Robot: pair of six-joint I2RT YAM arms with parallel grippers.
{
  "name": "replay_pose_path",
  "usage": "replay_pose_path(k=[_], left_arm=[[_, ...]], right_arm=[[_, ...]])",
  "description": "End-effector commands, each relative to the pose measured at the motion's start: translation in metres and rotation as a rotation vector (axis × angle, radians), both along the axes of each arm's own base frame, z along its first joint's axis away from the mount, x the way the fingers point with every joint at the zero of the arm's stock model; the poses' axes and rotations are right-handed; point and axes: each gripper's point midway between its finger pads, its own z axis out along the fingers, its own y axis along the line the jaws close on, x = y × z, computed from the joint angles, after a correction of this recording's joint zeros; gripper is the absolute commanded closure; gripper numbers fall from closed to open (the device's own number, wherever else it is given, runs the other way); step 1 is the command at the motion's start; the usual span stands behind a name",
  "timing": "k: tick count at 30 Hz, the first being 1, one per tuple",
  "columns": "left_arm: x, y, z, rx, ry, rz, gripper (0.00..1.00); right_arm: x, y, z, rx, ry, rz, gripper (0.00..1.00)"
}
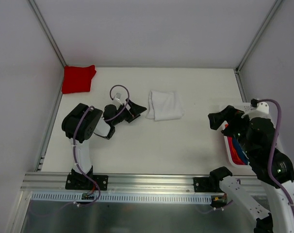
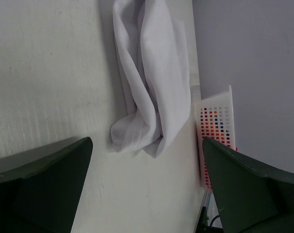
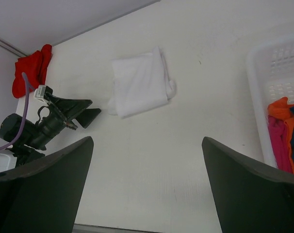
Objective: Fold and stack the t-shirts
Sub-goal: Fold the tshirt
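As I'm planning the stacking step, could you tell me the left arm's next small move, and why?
Probably ease the open left gripper forward to the white t-shirt: it lies folded just ahead, ungripped, apart from the folded red t-shirt.

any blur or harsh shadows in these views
Top external: even, soft light, sharp, no glare. Left wrist: white t-shirt in focus, soft shadow along its left edge, left pincer dark and blurred. Right wrist: right pincer equally blurred, basket nearly washed out.
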Motion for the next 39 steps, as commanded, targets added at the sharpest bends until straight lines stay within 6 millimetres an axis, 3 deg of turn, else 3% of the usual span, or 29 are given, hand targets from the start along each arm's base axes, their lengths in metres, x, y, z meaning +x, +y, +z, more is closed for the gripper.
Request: replay_pose_path(k=[1,3,5,6,8,11,12,16,21,23,24,26,27,29,30,32,33,37,39], left_arm=[[0.015,-0.007,0.035,-0.065,-0.174,-0.009,0.01],[0.018,-0.008,0.028,-0.040,-0.138,-0.009,0.01],[0.025,-0.012,0.036,0.005,-0.165,-0.019,0.01],[0.023,-0.014,0.018,0.084,-0.111,-0.035,0.01],[0.034,-0.024,0.028,0.143,-0.122,-0.054,0.01],[0.041,-0.043,0.020,0.237,-0.077,-0.107,0.01],[0.048,-0.052,0.029,0.235,-0.094,-0.120,0.01],[0.044,-0.078,0.010,0.288,-0.032,-0.172,0.01],[0.039,-0.095,0.008,0.302,-0.032,-0.188,0.01],[0.037,-0.088,0.005,0.332,-0.029,-0.168,0.01],[0.039,-0.084,0.018,0.337,-0.053,-0.151,0.01],[0.037,-0.072,0.017,0.401,-0.060,-0.124,0.01],[0.037,-0.068,0.037,0.402,-0.104,-0.103,0.01],[0.035,-0.053,0.043,0.452,-0.139,-0.066,0.01],[0.035,-0.049,0.062,0.451,-0.180,-0.045,0.01],[0.034,-0.035,0.068,0.507,-0.196,-0.016,0.01],[0.033,-0.030,0.086,0.503,-0.233,-0.001,0.01],[0.032,-0.018,0.093,0.526,-0.220,-0.002,0.01],[0.030,-0.017,0.087,0.533,-0.207,-0.010,0.01]], right_arm=[[-0.016,-0.012,-0.018,-0.006,0.051,-0.039,0.00],[-0.020,-0.013,-0.021,0.002,0.051,-0.041,0.00],[-0.021,-0.011,-0.027,0.011,0.064,-0.036,0.00],[-0.021,-0.010,-0.029,0.017,0.064,-0.035,0.01],[-0.020,-0.007,-0.035,0.027,0.078,-0.028,0.00],[-0.019,-0.004,-0.038,0.041,0.081,-0.021,0.00],[-0.018,-0.003,-0.037,0.045,0.077,-0.021,0.00],[-0.018,-0.003,-0.040,0.042,0.084,-0.023,0.00],[-0.021,-0.007,-0.039,0.036,0.079,-0.035,0.01],[-0.023,-0.010,-0.039,0.031,0.080,-0.040,0.00],[-0.023,-0.010,-0.039,0.027,0.079,-0.040,0.00],[-0.023,-0.011,-0.044,0.020,0.088,-0.044,0.00],[-0.022,-0.010,-0.046,0.019,0.095,-0.042,0.01],[-0.020,-0.006,-0.053,0.022,0.111,-0.032,0.00],[-0.019,-0.005,-0.054,0.030,0.113,-0.028,0.00],[-0.017,-0.002,-0.056,0.039,0.113,-0.020,0.00],[-0.017,-0.001,-0.059,0.040,0.121,-0.020,0.01],[-0.015,0.001,-0.062,0.045,0.122,-0.019,0.01],[-0.015,0.001,-0.062,0.045,0.123,-0.018,0.01]])
